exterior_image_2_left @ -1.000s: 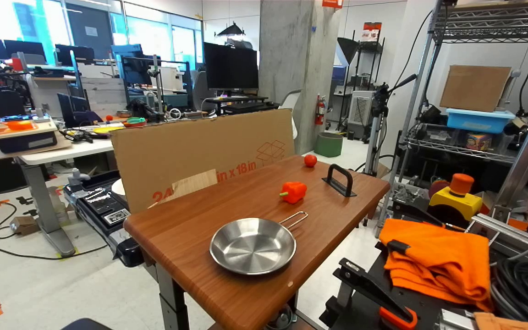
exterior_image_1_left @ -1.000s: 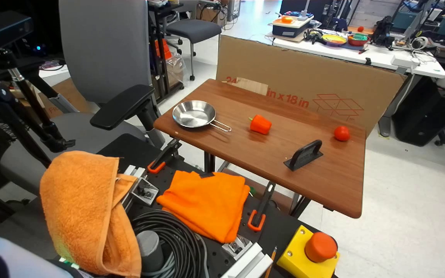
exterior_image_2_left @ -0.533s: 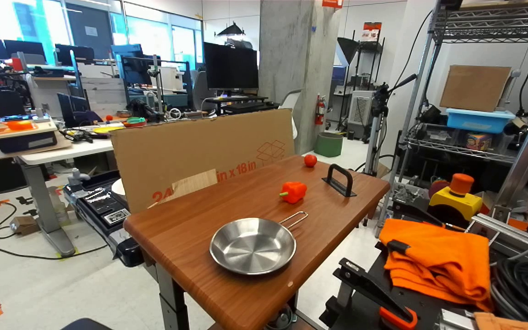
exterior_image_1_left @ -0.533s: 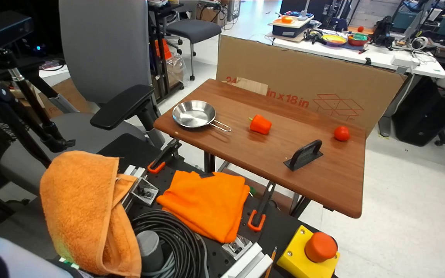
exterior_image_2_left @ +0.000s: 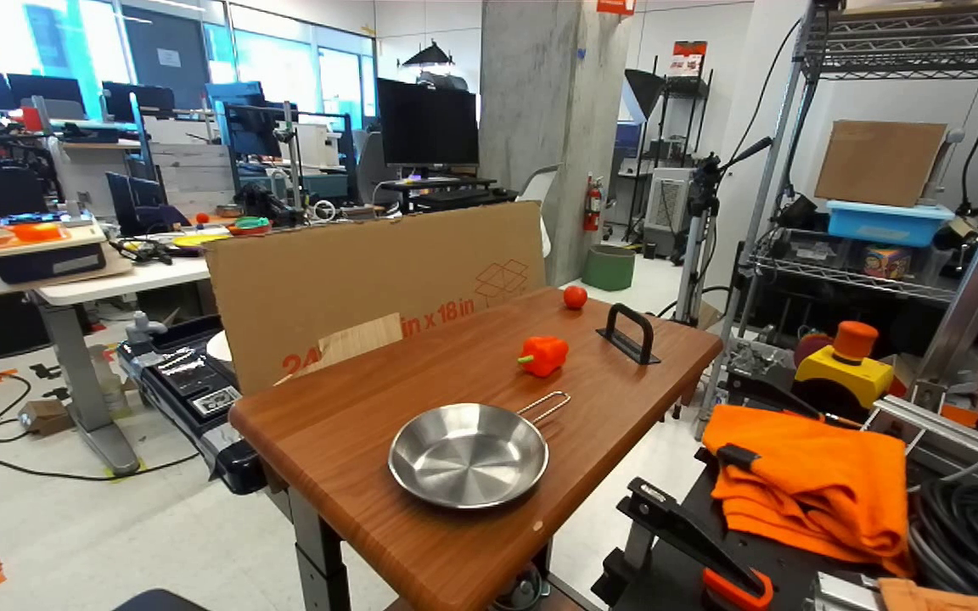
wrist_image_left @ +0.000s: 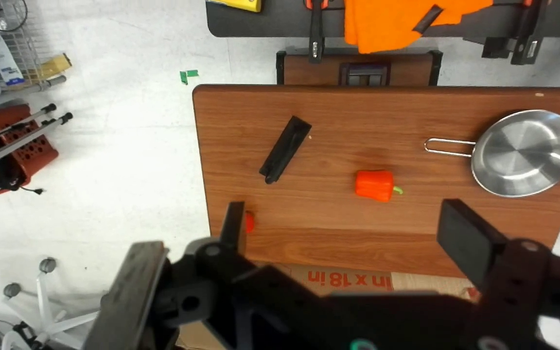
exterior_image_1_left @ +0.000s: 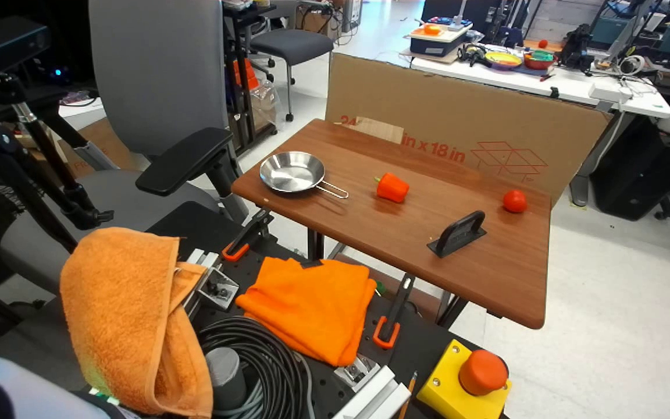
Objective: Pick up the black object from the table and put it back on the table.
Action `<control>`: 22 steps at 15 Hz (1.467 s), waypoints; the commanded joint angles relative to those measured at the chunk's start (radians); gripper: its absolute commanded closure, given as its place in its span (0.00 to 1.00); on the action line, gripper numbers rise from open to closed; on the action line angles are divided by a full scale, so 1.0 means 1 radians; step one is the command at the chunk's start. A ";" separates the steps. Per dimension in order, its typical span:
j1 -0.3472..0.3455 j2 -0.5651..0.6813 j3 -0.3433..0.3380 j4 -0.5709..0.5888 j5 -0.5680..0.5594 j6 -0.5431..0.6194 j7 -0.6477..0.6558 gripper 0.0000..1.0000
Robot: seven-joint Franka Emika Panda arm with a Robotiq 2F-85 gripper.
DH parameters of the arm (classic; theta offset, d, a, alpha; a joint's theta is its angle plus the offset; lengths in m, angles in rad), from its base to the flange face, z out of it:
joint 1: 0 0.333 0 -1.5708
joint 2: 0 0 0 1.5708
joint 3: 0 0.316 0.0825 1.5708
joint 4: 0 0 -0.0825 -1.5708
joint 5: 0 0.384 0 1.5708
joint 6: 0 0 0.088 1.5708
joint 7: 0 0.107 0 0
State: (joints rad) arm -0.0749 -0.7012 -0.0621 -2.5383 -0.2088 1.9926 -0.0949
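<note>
One brown table (exterior_image_1_left: 503, 279) bears a steel pan (exterior_image_1_left: 292, 173), an orange-red pepper (exterior_image_1_left: 393, 188) and a red ball (exterior_image_1_left: 515, 201); beyond it, in both exterior views, stand a cardboard panel (exterior_image_1_left: 457, 110) and a white desk (exterior_image_1_left: 579, 84). The black object (wrist_image_left: 285, 149) rests on the same table, well below the gripper (wrist_image_left: 344, 218), whose jaws are spread wide. The gripper points down over the tabletop.

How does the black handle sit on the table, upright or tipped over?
Upright. In both exterior views, the black handle arches above its flat base, which lies on the table.
</note>
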 commanded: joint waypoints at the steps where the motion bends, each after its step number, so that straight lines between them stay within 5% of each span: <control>1: -0.011 0.031 0.049 0.041 -0.003 -0.015 0.103 0.00; 9: 0.117 0.004 -0.022 0.035 0.222 -0.040 -0.060 0.00; 22: 0.104 0.012 -0.003 0.023 0.242 -0.047 -0.044 0.00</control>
State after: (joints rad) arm 0.0353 -0.6903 -0.0705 -2.5175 0.0290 1.9487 -0.1356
